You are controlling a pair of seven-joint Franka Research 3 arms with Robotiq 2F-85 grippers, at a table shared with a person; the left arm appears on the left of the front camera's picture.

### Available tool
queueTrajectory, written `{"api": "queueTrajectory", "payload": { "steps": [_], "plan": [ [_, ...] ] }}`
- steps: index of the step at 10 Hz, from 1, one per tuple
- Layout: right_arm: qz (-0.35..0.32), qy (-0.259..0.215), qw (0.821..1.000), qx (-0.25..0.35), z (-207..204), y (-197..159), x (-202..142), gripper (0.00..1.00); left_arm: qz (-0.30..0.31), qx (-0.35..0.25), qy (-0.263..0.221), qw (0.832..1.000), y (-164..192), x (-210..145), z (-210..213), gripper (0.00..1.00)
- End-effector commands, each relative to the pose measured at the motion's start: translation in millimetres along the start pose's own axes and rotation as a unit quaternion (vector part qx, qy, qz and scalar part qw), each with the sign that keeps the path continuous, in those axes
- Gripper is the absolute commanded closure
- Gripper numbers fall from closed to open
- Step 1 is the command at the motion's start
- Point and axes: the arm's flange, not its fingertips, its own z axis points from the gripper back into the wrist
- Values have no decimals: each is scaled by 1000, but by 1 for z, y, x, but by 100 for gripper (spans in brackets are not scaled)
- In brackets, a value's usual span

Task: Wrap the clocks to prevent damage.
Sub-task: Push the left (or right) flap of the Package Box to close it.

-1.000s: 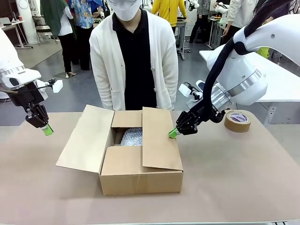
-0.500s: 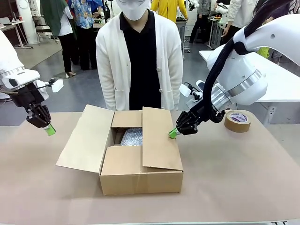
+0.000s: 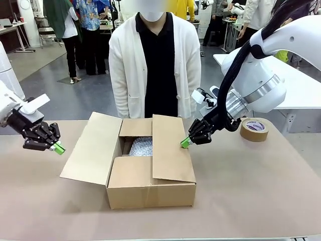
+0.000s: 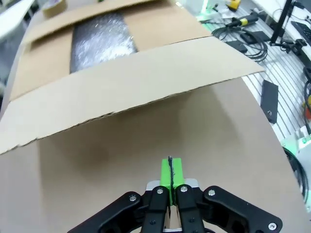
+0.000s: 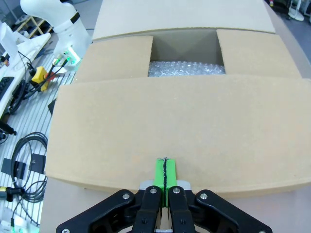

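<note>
front view: left arm turns toward the open flap

the left fingers [image 3: 59,148], green pads pressed together and holding nothing, have dropped lower over the last second. they have also turned from pointing down to pointing sideways at the box [image 3: 150,188], and now sit just off its left side. the left wrist view has them aimed at the left flap [image 4: 126,87], which is still splayed outward, with a clear gap between them and the flap's free edge. the right fingers [image 3: 185,143], also pressed together and empty, have not moved. they rest at the outer edge of the right flap [image 3: 170,150], which lies folded down over the box's top. through the opening that remains, bubble wrap [image 3: 141,146] lies inside the box. the clocks themselves cannot be seen and are presumably under that wrap. a tape roll [image 3: 254,129] sits on the surface [image 3: 251,196] to the right of the box, and a person [image 3: 155,65] stands behind the box.

the wrapping looks finished and the job has likely moved on to closing up. the left arm seems to be lining up to push the last side flap over while the right steadies its own.
</note>
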Motion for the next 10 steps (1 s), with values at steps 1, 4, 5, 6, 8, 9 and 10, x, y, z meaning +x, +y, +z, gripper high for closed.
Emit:
{"api": "queueTrajectory", "payload": {
  "steps": [1, 4, 5, 6, 8, 9, 10],
  "plan": [
    [-8, -3, 1000, -1, -5, 1, -3, 99, -18, 7, -46, 999, 3, -16, -20, 100],
    [-8, -3, 1000, -1, -5, 1, -3, 99, 62, 95, -81, 990, 23, 3, -46, 100],
    [-8, -3, 1000, -1, -5, 1, -3, 99, 81, 115, -88, 986, 22, 9, -55, 100],
    [-8, -3, 1000, -1, -5, 1, -3, 99, 82, 112, -91, 986, 24, 17, -60, 100],
    [-8, -3, 1000, -1, -5, 1, -3, 99, 84, 103, -111, 985, 36, 36, -59, 100],
    [-8, -3, 1000, -1, -5, 1, -3, 99, 80, 103, -119, 984, 37, 42, -63, 100],
    [-8, -3, 1000, -1, -5, 1, -3, 99, 73, 97, -135, 983, 39, 49, -66, 100]
  ]
}}
